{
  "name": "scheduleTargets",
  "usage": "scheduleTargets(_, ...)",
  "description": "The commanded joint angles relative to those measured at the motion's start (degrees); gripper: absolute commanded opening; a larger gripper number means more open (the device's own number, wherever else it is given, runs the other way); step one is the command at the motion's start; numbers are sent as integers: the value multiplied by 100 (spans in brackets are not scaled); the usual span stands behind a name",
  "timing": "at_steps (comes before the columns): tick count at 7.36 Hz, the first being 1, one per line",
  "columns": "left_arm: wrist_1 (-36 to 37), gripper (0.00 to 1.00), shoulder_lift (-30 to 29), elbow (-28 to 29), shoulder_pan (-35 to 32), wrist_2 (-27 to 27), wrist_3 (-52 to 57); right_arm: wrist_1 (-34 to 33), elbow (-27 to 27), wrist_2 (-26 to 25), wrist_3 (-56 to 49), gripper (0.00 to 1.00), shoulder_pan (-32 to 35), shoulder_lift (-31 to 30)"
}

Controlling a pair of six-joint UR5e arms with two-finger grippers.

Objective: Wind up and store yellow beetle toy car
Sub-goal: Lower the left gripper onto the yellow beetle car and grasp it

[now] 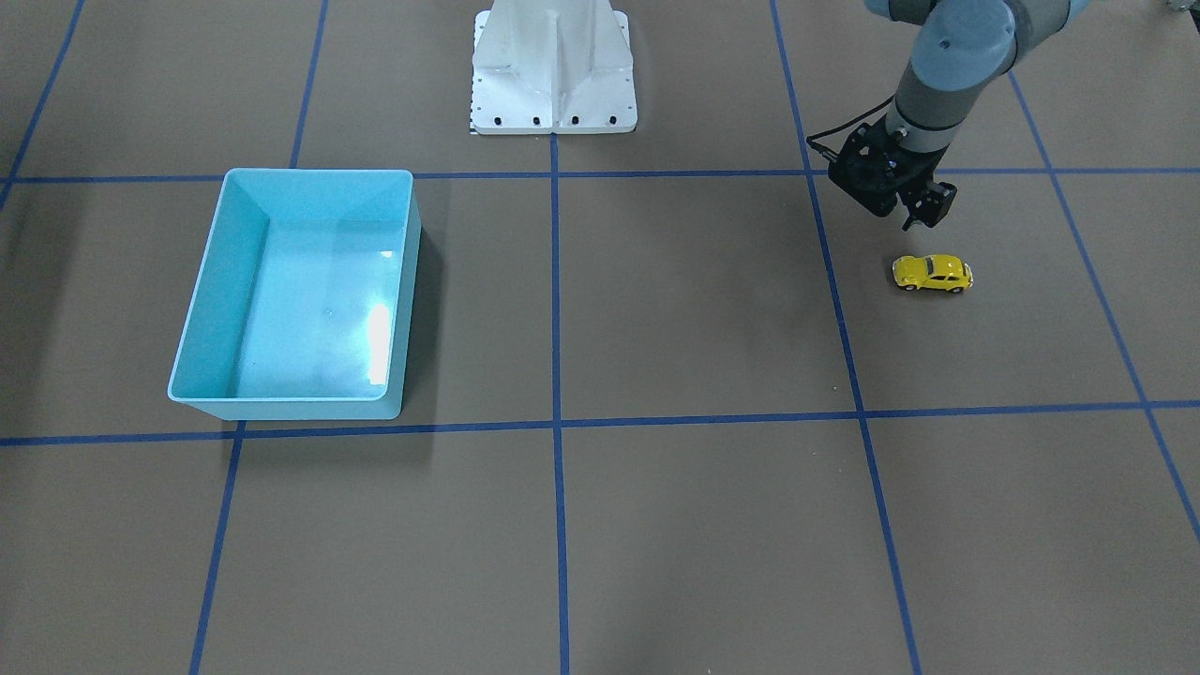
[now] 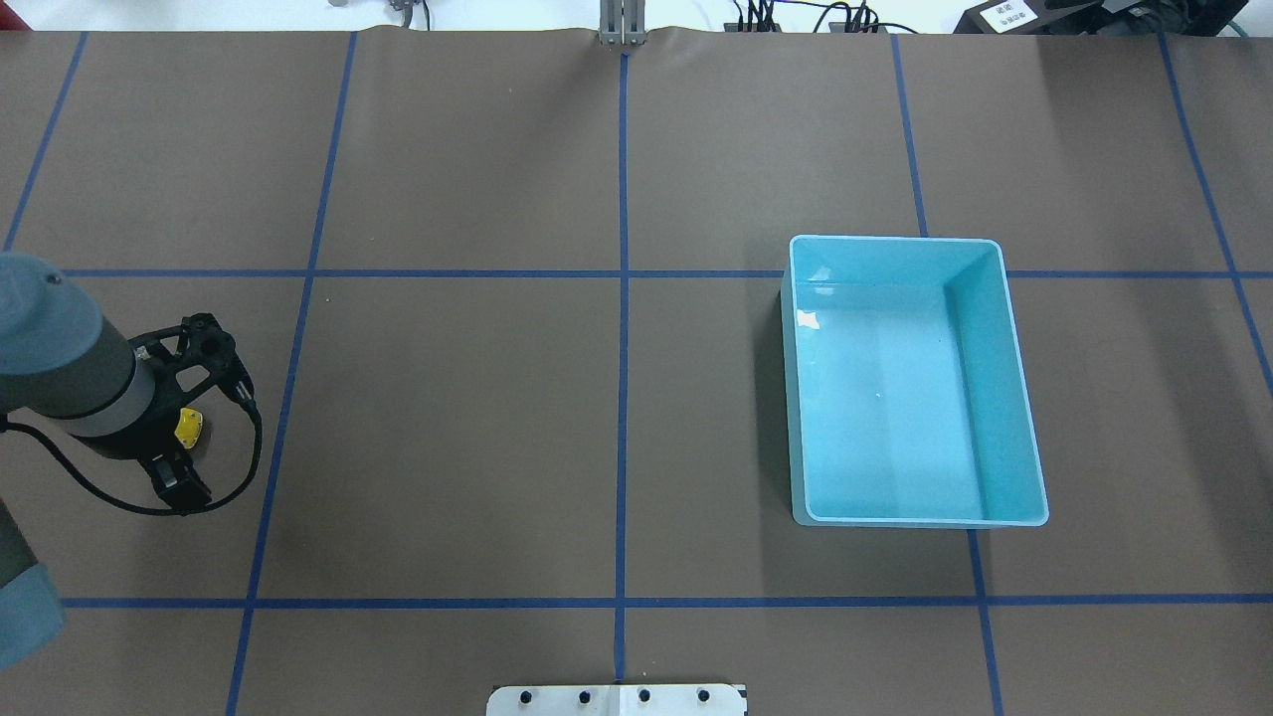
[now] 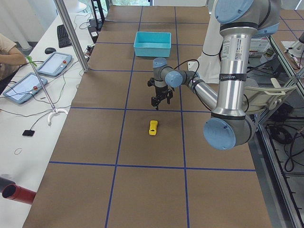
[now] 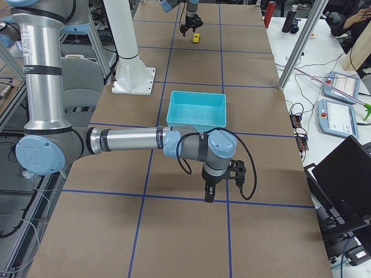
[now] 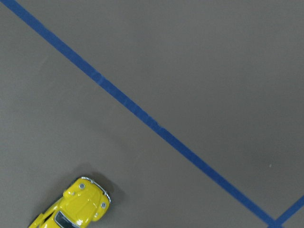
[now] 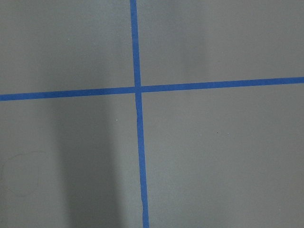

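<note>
The yellow beetle toy car stands on its wheels on the brown table, to the robot's left. It also shows in the exterior left view and at the bottom left of the left wrist view. In the overhead view the left wrist hides most of it. My left gripper hovers open and empty just on the robot's side of the car, not touching it. The light blue bin stands empty to the robot's right. My right gripper hangs high over the table near that end. It is open.
The white robot base is at the table's robot side. Blue tape lines grid the table. A side bench with tablets and a metal pole lies beyond the far edge. The right wrist view shows only a tape cross.
</note>
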Motion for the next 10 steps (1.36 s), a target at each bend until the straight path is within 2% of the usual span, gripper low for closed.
scheduleTargets(1, 205, 100, 168, -61, 160, 711, 1569, 0, 0, -2, -9, 100, -9, 9)
scheduleTargets(2, 197, 100, 168, -34, 168, 1071, 2360, 0, -9, -11, -9, 100, -9, 9)
scheduleTargets(5, 197, 100, -41, 368, 212, 1189, 4156, 0, -122, -2, 35, 100, -9, -9)
scheduleTargets(7, 241, 100, -305, 765, 212, 1189, 4179, 0, -245, 16, 44, 100, -9, 18)
scheduleTargets(10, 224, 99, -315, 941, 212, 1425, 4152, 0, 60, 51, 78, 100, -9, 174)
